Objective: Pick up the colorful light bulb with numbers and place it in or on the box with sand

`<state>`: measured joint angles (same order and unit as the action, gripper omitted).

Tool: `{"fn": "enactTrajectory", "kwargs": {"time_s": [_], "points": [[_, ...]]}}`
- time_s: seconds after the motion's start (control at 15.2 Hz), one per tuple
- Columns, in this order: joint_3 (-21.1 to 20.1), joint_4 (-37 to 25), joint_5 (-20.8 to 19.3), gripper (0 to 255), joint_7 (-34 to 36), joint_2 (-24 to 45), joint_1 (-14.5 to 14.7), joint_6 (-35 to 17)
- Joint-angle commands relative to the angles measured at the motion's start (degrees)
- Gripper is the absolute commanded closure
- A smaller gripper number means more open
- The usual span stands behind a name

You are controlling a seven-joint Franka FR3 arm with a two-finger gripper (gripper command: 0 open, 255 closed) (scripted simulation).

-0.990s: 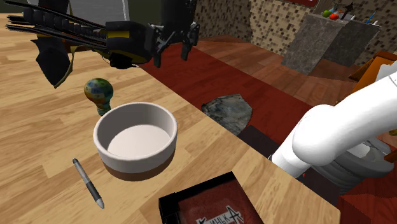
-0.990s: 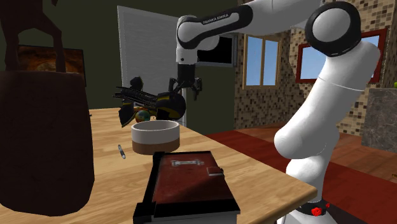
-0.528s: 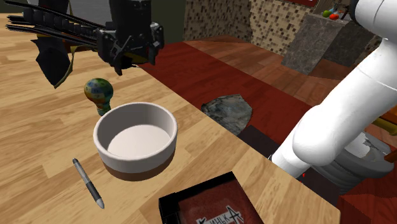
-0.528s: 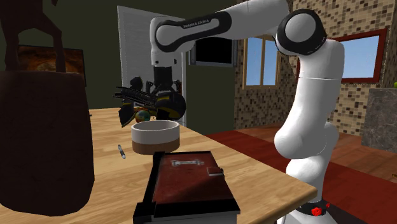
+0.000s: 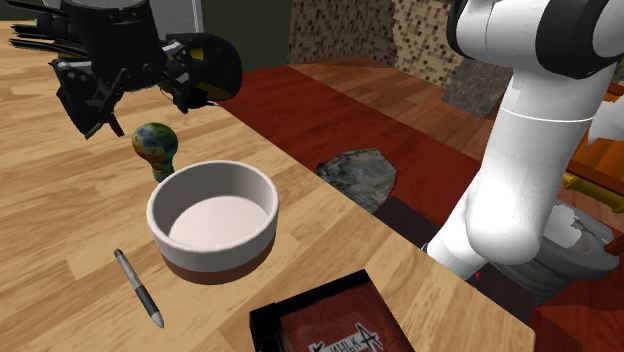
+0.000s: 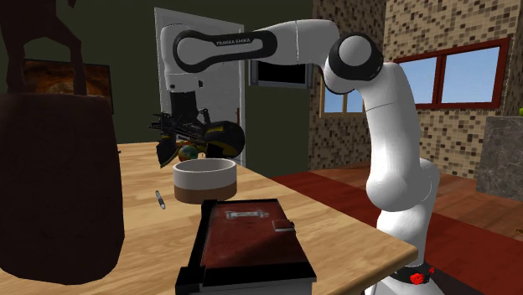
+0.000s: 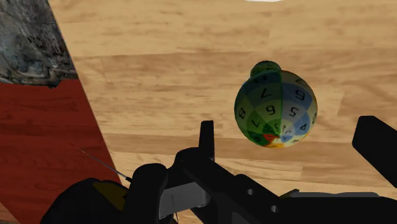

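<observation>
A wooden table (image 7: 159, 70) is spreading beyond the fingers (image 7: 378, 143), a red-brown floor (image 7: 44, 140) showing past its edge. Mosaic walls (image 6: 419, 33) are holding red-framed windows (image 6: 469, 80) showing blue sky.

Numbered multicoloured light bulb (image 7: 275, 108) on wooden tabletop (image 7: 165, 76) near black object (image 7: 222, 188)

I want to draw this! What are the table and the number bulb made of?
The table looks like light wood: grain lines and plank seams show. The bulb is covered in green, blue and yellow patches with black numbers; painted glass or plastic, hard to tell.
</observation>
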<state>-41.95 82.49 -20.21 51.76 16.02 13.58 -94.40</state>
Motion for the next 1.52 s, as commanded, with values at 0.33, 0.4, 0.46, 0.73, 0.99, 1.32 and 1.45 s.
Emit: {"fn": "enactTrajectory", "kwargs": {"time_s": [0.33, 0.4, 0.46, 0.73, 0.99, 1.32, 1.45], "points": [[0.4, 4.1, -1.0, 0, 1.1, 1.0, -0.3, -4.7], [0.4, 4.6, -1.0, 0, 1.2, 1.0, -0.4, -5.1], [0.4, 4.6, -1.0, 0, 1.2, 1.0, -0.4, -5.1], [0.4, 4.6, -1.0, 0, 1.2, 1.0, -0.4, -5.1], [0.4, 4.6, -1.0, 255, 1.2, 1.0, -0.3, -5.1], [0.4, 4.6, -1.0, 255, 1.1, 1.0, -0.4, -5.1], [0.4, 4.6, -1.0, 255, 1.1, 1.0, -0.4, -5.1]]}}
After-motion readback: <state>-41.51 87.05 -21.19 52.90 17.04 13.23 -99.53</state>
